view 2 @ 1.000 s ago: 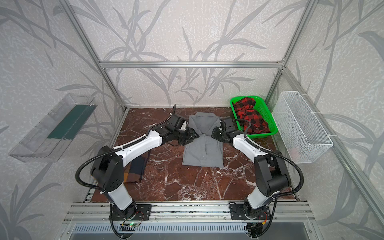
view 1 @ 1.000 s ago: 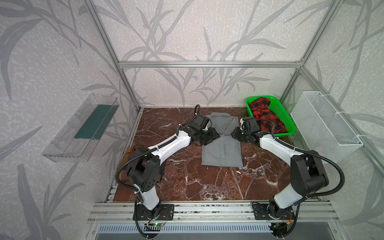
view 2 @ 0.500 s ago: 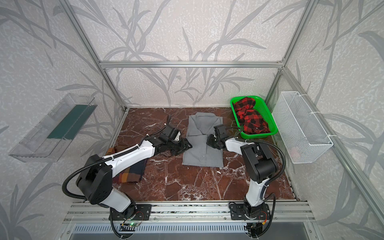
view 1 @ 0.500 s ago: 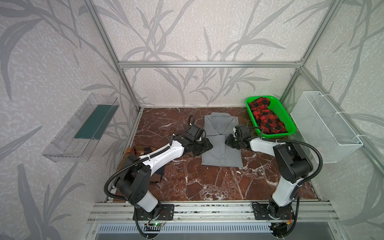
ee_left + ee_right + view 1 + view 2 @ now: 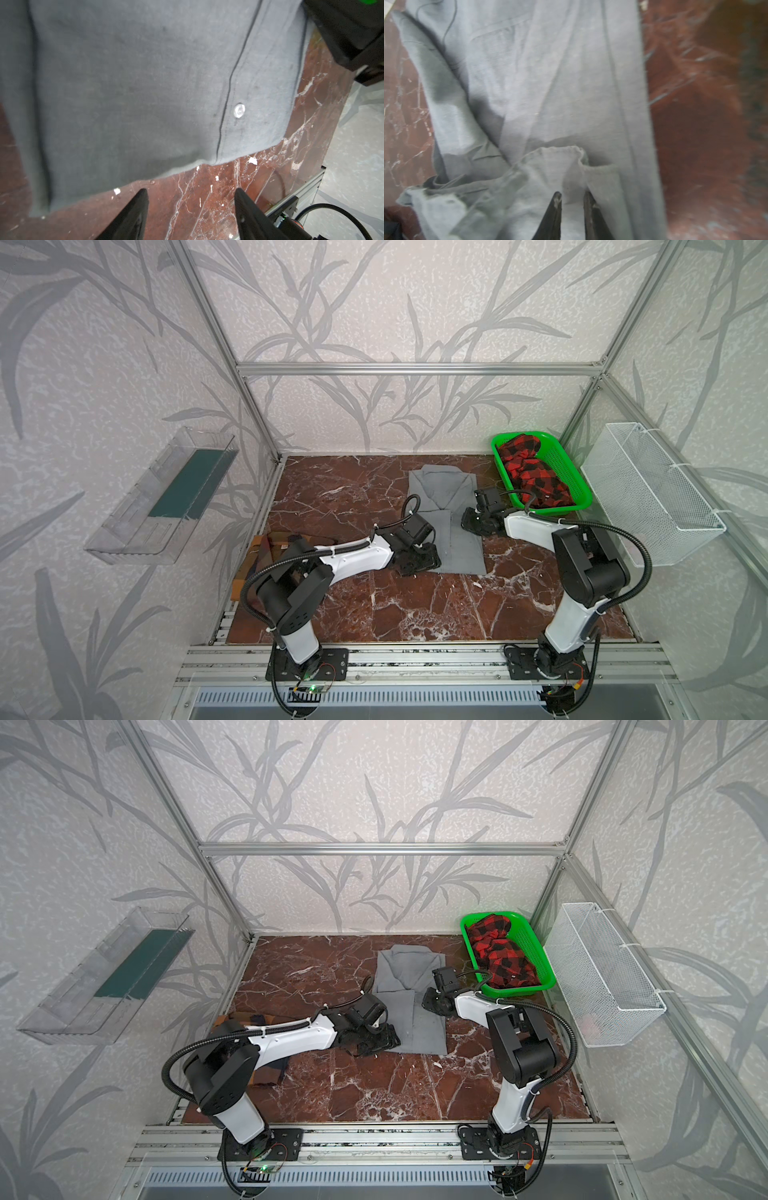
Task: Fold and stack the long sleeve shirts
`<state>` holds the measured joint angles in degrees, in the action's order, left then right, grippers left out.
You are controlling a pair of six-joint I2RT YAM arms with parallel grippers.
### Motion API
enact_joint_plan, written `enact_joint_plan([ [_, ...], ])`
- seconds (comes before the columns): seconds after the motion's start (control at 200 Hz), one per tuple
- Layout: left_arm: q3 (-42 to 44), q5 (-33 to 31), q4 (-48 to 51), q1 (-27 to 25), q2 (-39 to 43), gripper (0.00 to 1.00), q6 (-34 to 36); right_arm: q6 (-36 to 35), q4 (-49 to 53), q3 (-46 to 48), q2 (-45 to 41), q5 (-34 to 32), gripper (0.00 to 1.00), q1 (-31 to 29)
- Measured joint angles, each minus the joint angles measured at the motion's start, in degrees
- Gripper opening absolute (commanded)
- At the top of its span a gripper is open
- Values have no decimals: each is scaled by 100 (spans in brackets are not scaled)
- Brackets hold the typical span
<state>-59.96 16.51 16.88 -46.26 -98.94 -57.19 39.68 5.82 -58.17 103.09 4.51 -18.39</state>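
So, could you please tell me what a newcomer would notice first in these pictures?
Probably the bright green basket at the far right corner of the table, holding a crumpled red-and-black checked cloth. Next comes the grey shirt, lying folded mid-table, with the left end effector open by its near left corner and the right end effector at its right edge.

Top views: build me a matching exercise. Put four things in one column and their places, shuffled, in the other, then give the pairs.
Things:
1. grey shirt
2. colour-block checked shirt
3. red-and-black cloth
4. white wire basket

Places:
A. in the green basket
B. hung on the right-hand wall
C. flat on the middle of the table
D. at the table's left edge

Pairs: 1-C, 2-D, 3-A, 4-B
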Motion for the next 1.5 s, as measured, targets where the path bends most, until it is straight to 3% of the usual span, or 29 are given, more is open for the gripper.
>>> enact_joint_plan([
  [0.36, -483, -68, 197, 98, -514, 68, 210, -452, 267, 271, -389, -201, 22, 127],
  [0.73, -535, -63, 485, 748, -612, 68, 616, -372, 39, 1768, -1364, 107, 21, -199],
  [0.9, -802, -103, 717, 968, -772, 69, 835, 59, -129, 2352, -1919, -13, 21, -1117],
  [1.13, -1351, -177, 1235, 1703, -669, 78, 1222, 1091, -372, 2415, -1934, -461, 21, -3283],
  [1.315, -1604, -352, 1663, 2420, 179, 84, 1655, 1672, -570, 1648, -1152, -887, 23, -4780],
  [1.5, -1204, -549, 1851, 2500, 1325, 86, 1945, 1624, -435, 758, -1062, -927, 35, -5396],
])
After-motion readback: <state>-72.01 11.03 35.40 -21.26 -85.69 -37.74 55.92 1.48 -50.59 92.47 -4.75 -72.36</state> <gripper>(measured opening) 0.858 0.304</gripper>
